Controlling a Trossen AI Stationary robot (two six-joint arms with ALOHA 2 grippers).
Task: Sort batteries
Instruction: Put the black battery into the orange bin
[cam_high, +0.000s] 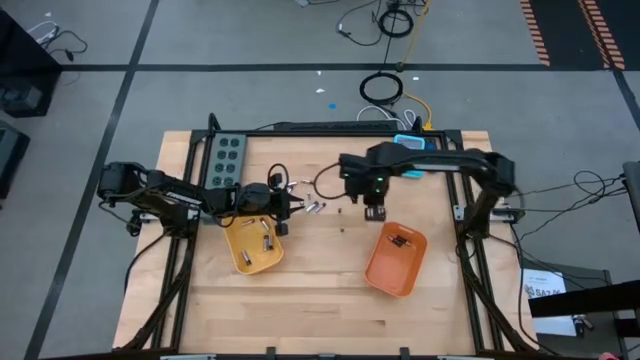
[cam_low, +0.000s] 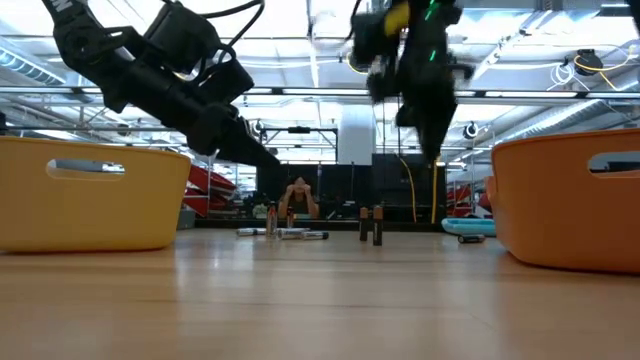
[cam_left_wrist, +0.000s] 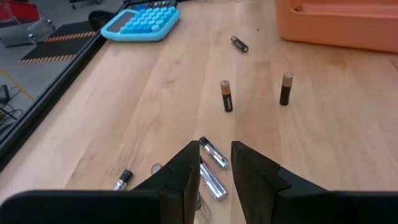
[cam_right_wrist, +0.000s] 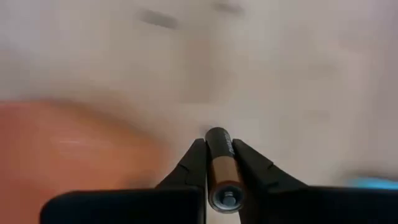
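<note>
Several silvery batteries (cam_left_wrist: 212, 182) lie on the wood right at my left gripper (cam_left_wrist: 216, 152), which is open with one finger on each side of them; in the high view it (cam_high: 293, 205) sits past the yellow tray's (cam_high: 255, 247) far corner. Two dark copper-topped batteries (cam_left_wrist: 226, 95) stand upright farther on, and another lies flat (cam_left_wrist: 239, 43). My right gripper (cam_high: 372, 212) hangs over the table beyond the orange tray's (cam_high: 395, 260) far end, shut on a dark battery (cam_right_wrist: 219, 163). Both trays hold batteries. My right gripper pinches the dark battery by its dark body (cam_right_wrist: 219, 177) between its two fingers (cam_right_wrist: 194, 163). The battery lies along the fingers, and its dark end (cam_right_wrist: 217, 135) sticks out past their tips. The fingers point down from above (cam_low: 432, 140), and the battery is lifted clear of the table.
A blue calculator (cam_left_wrist: 140, 22) lies near the table's far edge, and a grey button box (cam_high: 225, 160) sits at the far left. Bare wood stretches between the two trays and toward the near edge. Cables trail around both arms.
</note>
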